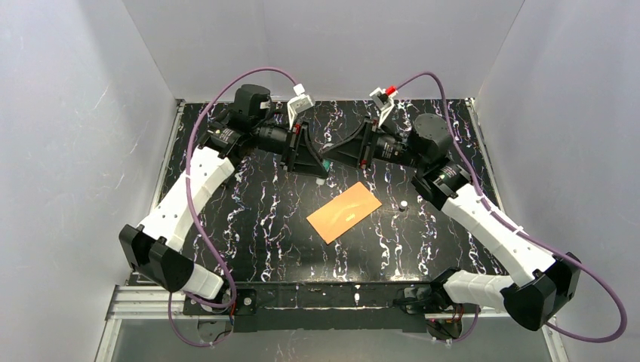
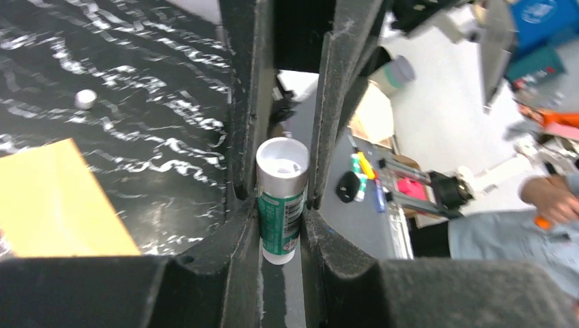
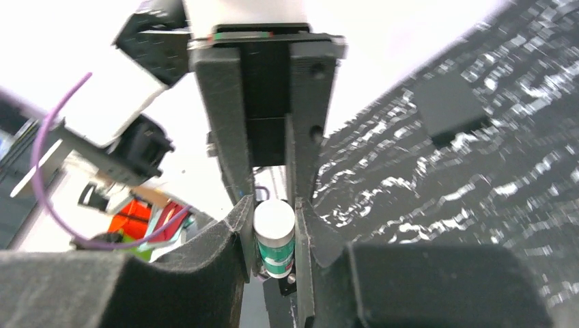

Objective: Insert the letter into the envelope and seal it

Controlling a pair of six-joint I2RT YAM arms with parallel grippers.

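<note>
The envelope lies flat on the black marbled table, orange-brown, and shows at the left of the left wrist view. The letter is not in view. My left gripper and right gripper meet tip to tip above the table behind the envelope. Both are shut on one green-and-white glue stick. In the left wrist view the stick sits between my left gripper's pads. In the right wrist view the stick sits between my right gripper's pads.
A small white round piece lies on the table right of the envelope, also in the left wrist view. White walls enclose the table on three sides. A metal rail runs along the table's left edge.
</note>
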